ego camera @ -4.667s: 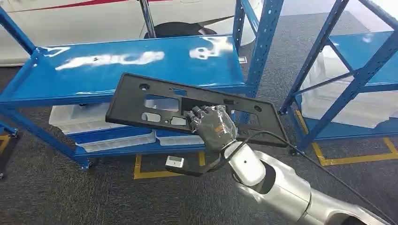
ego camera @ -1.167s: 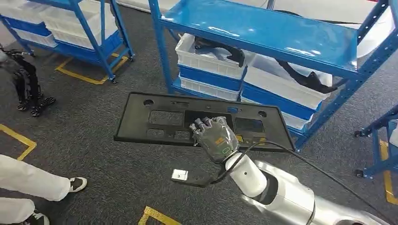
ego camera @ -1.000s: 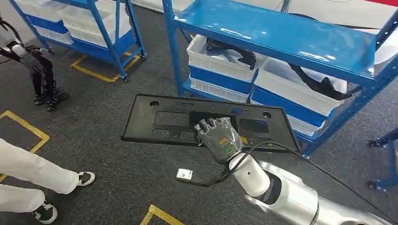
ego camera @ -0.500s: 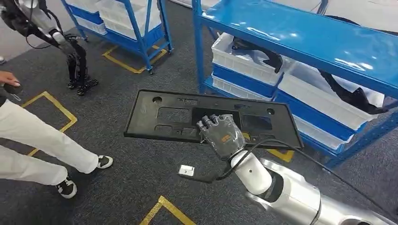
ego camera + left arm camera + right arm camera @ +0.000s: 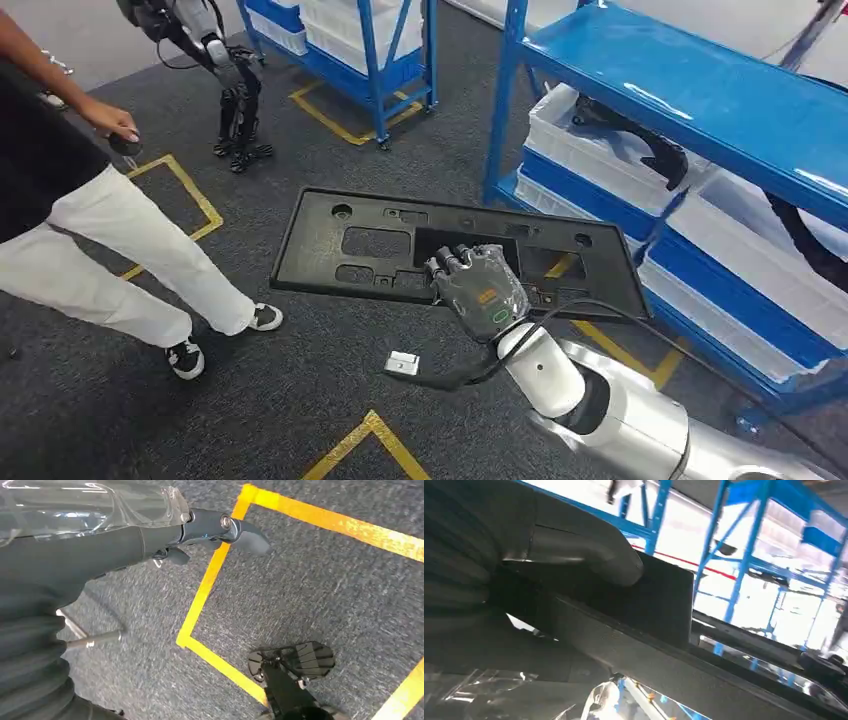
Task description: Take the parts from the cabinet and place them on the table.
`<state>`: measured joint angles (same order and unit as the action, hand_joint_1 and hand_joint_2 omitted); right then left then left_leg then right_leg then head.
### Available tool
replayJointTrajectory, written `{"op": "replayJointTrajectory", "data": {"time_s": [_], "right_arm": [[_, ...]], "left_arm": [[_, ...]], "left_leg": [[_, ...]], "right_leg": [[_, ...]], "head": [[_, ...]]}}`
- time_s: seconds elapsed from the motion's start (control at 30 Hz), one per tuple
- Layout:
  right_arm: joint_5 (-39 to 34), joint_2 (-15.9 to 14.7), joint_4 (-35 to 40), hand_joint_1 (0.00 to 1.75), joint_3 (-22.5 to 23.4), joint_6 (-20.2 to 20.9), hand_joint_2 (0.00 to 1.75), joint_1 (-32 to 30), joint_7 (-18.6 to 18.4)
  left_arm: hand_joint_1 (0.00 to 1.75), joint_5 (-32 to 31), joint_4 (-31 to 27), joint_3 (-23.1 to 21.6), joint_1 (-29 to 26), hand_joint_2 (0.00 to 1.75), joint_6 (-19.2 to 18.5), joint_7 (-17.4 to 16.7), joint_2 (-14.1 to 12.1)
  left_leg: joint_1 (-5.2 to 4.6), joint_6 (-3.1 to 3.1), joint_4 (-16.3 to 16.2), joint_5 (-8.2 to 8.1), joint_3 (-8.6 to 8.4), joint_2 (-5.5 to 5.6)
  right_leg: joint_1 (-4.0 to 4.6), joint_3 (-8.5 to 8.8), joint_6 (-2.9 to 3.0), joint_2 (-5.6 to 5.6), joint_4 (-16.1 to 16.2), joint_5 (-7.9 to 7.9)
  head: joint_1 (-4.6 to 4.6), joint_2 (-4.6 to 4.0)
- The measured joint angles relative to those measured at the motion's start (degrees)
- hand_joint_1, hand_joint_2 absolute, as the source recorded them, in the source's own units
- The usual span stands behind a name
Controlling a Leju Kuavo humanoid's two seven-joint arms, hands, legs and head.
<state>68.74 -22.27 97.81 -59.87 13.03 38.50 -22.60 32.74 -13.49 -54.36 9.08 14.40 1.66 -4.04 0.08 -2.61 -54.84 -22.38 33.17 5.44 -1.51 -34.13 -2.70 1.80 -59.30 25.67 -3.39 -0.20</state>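
Note:
A long black plastic panel [image 5: 370, 240] with several cut-outs is held roughly level above the carpet in the head view. My right hand [image 5: 478, 287] grips it near the middle of its near edge, fingers curled through a cut-out. In the right wrist view the thumb [image 5: 589, 555] presses on the panel [image 5: 664, 605]. My left hand [image 5: 150, 530] hangs over the grey carpet, fingers stretched out and holding nothing.
A blue rack [image 5: 720, 100] at the right carries white bins [image 5: 600, 150] with black parts [image 5: 640, 140]. A person in white trousers [image 5: 130, 240] stands at the left. Another robot [image 5: 225, 70] and a second rack [image 5: 370, 50] stand farther back. Yellow tape [image 5: 370, 440] marks the floor.
The camera has turned: the racks have slid to the right of the picture and the person has come into view on the left. The panel stays in my right hand.

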Motion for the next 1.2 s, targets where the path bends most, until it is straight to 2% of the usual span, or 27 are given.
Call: {"op": "replayJointTrajectory", "data": {"time_s": [0.03,0.13,0.17,0.2,0.23,0.27,0.33,0.37,0.4,0.47,0.5,0.53,0.57,0.67,0.7,0.73,0.77,0.83,0.87,0.9,0.93,0.97,1.0,1.03,1.07,1.17,1.2], "right_arm": [[0.06,0.0,-0.02,1.75,0.0,0.15,1.75,0.02,0.13],[0.17,0.04,0.28,1.75,0.0,0.59,1.75,-0.14,0.15],[0.17,0.04,0.31,1.75,0.02,0.7,1.75,0.01,0.13],[0.26,0.02,0.37,1.75,0.13,0.76,1.75,0.18,0.13],[0.28,0.02,0.43,1.75,0.28,0.79,1.75,0.2,0.13],[0.33,0.04,0.48,1.75,0.35,0.79,1.75,0.28,0.17],[0.35,0.02,0.46,1.75,0.37,0.87,1.75,0.26,0.5],[0.35,0.04,0.46,1.75,0.37,0.92,1.75,0.24,0.5],[0.35,0.09,0.46,1.75,0.37,0.92,1.75,0.27,0.5],[0.35,0.15,0.46,1.75,0.41,0.92,1.75,0.29,0.48],[0.35,0.15,0.46,1.75,0.5,0.94,1.75,0.29,0.15],[0.35,0.13,0.48,1.75,0.66,1.07,1.75,0.28,-0.37],[0.35,-0.02,0.61,1.75,0.83,1.4,1.75,0.22,-1.16],[0.2,-1.29,2.36,1.75,1.88,3.23,1.75,-1.25,-3.36],[0.02,-1.84,3.19,1.75,2.43,3.83,1.75,-1.86,-3.89],[-0.33,-2.87,3.83,1.75,3.13,4.46,1.75,-2.41,-4.33],[-0.44,-3.48,4.72,1.75,3.83,4.96,1.75,-2.98,-4.75],[-1.01,-4.94,5.83,1.75,4.87,6.05,1.75,-4.21,-4.85],[-1.07,-5.55,6.03,1.75,5.14,6.47,1.75,-4.75,-4.72],[-1.11,-6.07,6.05,1.75,5.46,6.8,1.75,-5.18,-4.55],[-1.18,-6.36,6.05,1.75,5.7,6.82,1.75,-5.3,-4.39],[-1.18,-6.69,6.08,1.75,6.01,6.82,1.75,-5.28,-4.24],[-1.18,-6.93,6.08,1.75,6.45,6.82,1.75,-5.28,-4.22],[-1.18,-7.26,6.08,1.75,6.89,6.82,1.75,-5.28,-4.2],[-1.16,-7.3,6.1,1.75,7.02,6.82,1.75,-5.21,-4.13],[-1.4,-7.45,6.16,1.75,7.3,6.78,1.75,-5.32,-3.93],[-1.4,-7.43,6.16,1.75,7.41,6.75,1.75,-5.16,-3.91]], "left_arm": [[0.0,-0.39,0.0,0.0,0.09,1.75,-0.02,0.0,0.0],[0.0,-1.29,0.0,0.0,0.36,1.75,-0.2,-0.18,-0.04],[0.0,-1.35,0.0,0.0,0.37,1.75,-0.15,-0.18,-0.07],[0.0,-1.38,0.0,-0.02,0.23,1.75,-0.11,-0.22,-0.17],[0.0,-1.35,-0.02,-0.04,0.47,1.75,-0.11,-0.22,-0.02],[0.0,-1.22,-0.02,-0.04,0.91,1.75,-0.04,-0.22,-0.04],[0.0,-0.79,-0.02,-0.04,1.29,1.75,-0.02,-0.11,-0.04],[0.0,-0.63,-0.02,-0.04,1.26,1.75,-0.04,-0.11,-0.02],[0.0,-0.65,-0.02,-0.04,1.14,1.75,-0.09,-0.11,0.0],[0.0,-0.9,-0.02,-0.04,1.12,1.75,-0.15,-0.28,0.0],[0.0,-1.18,-0.02,-0.04,1.22,1.75,-0.26,-0.42,0.0],[0.0,-1.7,-0.02,-0.04,1.43,1.75,-0.35,-0.65,0.0],[0.0,-2.23,-0.02,-0.07,1.8,1.75,-0.48,-1.18,0.0],[0.0,-4.15,-0.02,-0.31,2.39,1.75,-0.7,-2.49,0.0],[0.0,-4.44,-0.02,-0.35,2.48,1.75,-0.7,-2.84,-0.02],[0.0,-4.83,-0.02,-0.37,2.71,1.75,-0.55,-2.82,0.09],[0.0,-5.05,-0.02,-0.39,3.11,1.75,-0.35,-2.82,0.09],[0.0,-5.18,-0.02,-0.39,4.2,1.75,0.26,-2.56,0.2],[0.0,-5.11,-0.02,-0.39,4.52,1.75,0.55,-2.16,0.46],[0.0,-4.88,-0.04,-0.39,4.75,1.75,0.78,-1.6,0.65],[0.0,-4.85,-0.04,-0.39,4.88,1.75,0.87,-1.31,0.72],[0.0,-4.87,-0.04,-0.39,5.04,1.75,0.98,-1.01,0.92],[0.0,-4.89,-0.07,-0.39,5.31,1.75,1.05,-0.96,1.03],[0.0,-4.9,-0.07,-0.39,5.54,1.75,1.07,-0.96,1.11],[0.0,-4.9,-0.04,-0.39,5.92,1.75,1.07,-0.96,1.11],[0.0,-4.96,-0.07,-0.39,5.84,1.75,1.11,-0.9,1.11],[0.0,-5.0,-0.07,-0.39,5.79,1.75,1.11,-0.98,1.09]], "left_leg": [[-0.22,0.37,-0.35,-0.2,0.43,0.62],[0.21,1.18,-0.35,0.14,1.2,2.18],[0.3,1.49,-0.37,0.23,1.34,2.7],[0.39,1.65,-0.79,-0.24,1.73,1.6],[-0.03,2.24,-3.02,-1.53,2.53,-1.86],[0.18,2.67,-7.12,-3.54,4.51,-3.49],[0.47,3.21,-16.61,-7.07,9.27,-4.6],[0.56,3.32,-19.23,-7.47,10.7,-4.76],[0.64,3.33,-18.72,-6.44,10.66,-4.85],[0.56,2.93,-10.33,-2.03,6.49,-5.44],[0.32,2.45,-4.51,0.43,3.47,-6.62],[-0.33,1.87,-0.82,0.7,1.8,-9.74],[-1.02,1.57,-0.47,0.55,1.4,-9.65],[-1.08,0.95,-0.34,0.63,1.7,-7.41],[-0.3,0.34,0.43,1.09,1.12,-6.67],[-0.4,0.17,0.67,1.18,0.95,-6.1],[-0.32,-0.38,0.62,1.18,0.95,-5.75],[-0.26,-0.52,0.61,1.2,0.95,-4.13],[-0.31,-0.54,0.57,1.18,0.94,-3.27],[-0.27,-0.53,0.55,1.17,0.85,-2.39],[-0.2,-0.5,0.51,1.15,0.77,-1.74],[-0.08,-0.43,0.39,1.1,0.67,-0.98],[0.08,-0.22,0.2,0.96,0.6,-0.2],[0.1,0.15,-0.08,0.73,0.8,0.42],[-0.21,0.57,-0.87,0.45,1.29,0.99],[0.23,1.36,-0.23,0.99,1.66,2.64],[0.28,1.49,-0.49,0.85,1.88,3.16]], "right_leg": [[-0.36,0.93,0.0,3.06,1.94,0.49],[0.23,0.66,0.57,1.13,2.1,0.27],[0.13,0.71,1.02,0.46,2.28,0.09],[-0.24,0.86,1.31,-0.26,2.49,-0.03],[-0.22,1.02,1.57,-0.75,2.55,0.04],[-0.13,1.1,1.83,-1.37,2.53,0.11],[-0.02,1.21,2.0,-2.79,2.51,0.29],[-0.03,1.26,2.02,-3.39,2.51,0.38],[-0.03,1.37,2.02,-4.04,2.51,0.49],[0.03,1.88,1.83,-5.25,2.52,0.83],[0.09,2.25,1.72,-5.91,2.55,1.04],[0.16,2.45,1.49,-6.38,2.58,1.23],[0.59,2.4,1.14,-6.94,2.53,1.46],[0.58,3.15,0.42,-8.93,3.17,1.66],[0.49,3.27,-0.04,-8.49,2.99,2.24],[0.36,2.99,-0.07,-5.54,1.64,3.23],[0.38,1.36,0.16,-3.44,-1.76,5.23],[0.45,-3.74,0.09,-2.0,-11.67,9.46],[0.45,-5.79,-0.03,-1.85,-15.14,10.14],[0.44,-6.49,-0.12,-1.85,-15.46,9.05],[0.41,-5.79,-0.13,-1.84,-13.12,7.05],[0.29,-4.03,-0.2,-1.66,-8.71,4.23],[0.06,-1.55,-0.33,-0.89,-3.08,1.23],[-0.42,0.27,-0.58,1.46,1.27,-0.5],[-0.56,0.67,-0.44,2.62,2.23,0.02],[0.06,0.53,0.51,0.66,2.11,-0.17],[-0.55,0.6,0.94,-0.24,2.28,-0.34]], "head": [[0.04,0.0],[-0.11,0.02],[-0.11,0.0],[0.13,0.02],[-0.22,0.0],[-0.28,0.02],[-0.35,0.0],[-0.35,0.0],[-0.37,0.0],[-0.37,0.0],[-0.35,0.0],[-0.35,0.0],[-0.42,0.0],[-0.35,0.0],[-0.33,0.02],[-0.31,0.0],[-0.26,0.02],[-0.11,0.0],[-0.11,0.0],[-0.11,0.0],[-0.09,0.0],[-0.09,0.0],[-0.09,0.0],[-0.07,0.0],[-0.04,0.0],[-0.13,0.0],[-0.13,0.02]]}}
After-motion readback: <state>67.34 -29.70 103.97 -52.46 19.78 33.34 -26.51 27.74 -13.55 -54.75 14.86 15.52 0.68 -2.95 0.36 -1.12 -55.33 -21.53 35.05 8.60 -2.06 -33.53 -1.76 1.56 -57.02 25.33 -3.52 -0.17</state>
